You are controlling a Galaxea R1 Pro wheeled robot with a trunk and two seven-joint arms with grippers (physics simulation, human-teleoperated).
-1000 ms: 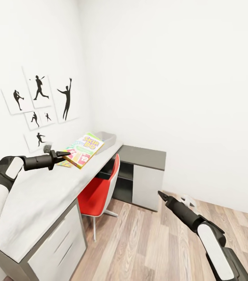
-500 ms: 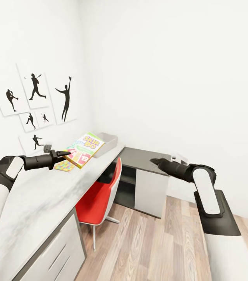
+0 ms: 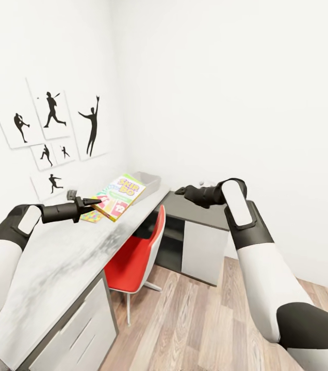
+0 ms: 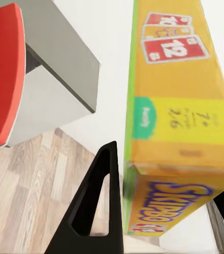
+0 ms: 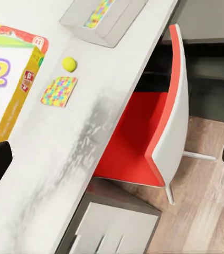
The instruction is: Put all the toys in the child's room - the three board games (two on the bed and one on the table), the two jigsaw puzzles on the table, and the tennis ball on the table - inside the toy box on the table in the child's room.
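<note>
Left claw (image 3: 93, 202) pinched the SKIP-BO board game (image 3: 118, 196) by its yellow edge, holding it tilted above the bench (image 3: 55, 263), short of the toy box (image 3: 148, 181); stiff and light (likely), it suits an edge grip. Since a second ago, the right arm swung up; its claw (image 3: 180, 191) couldn't be judged
</note>
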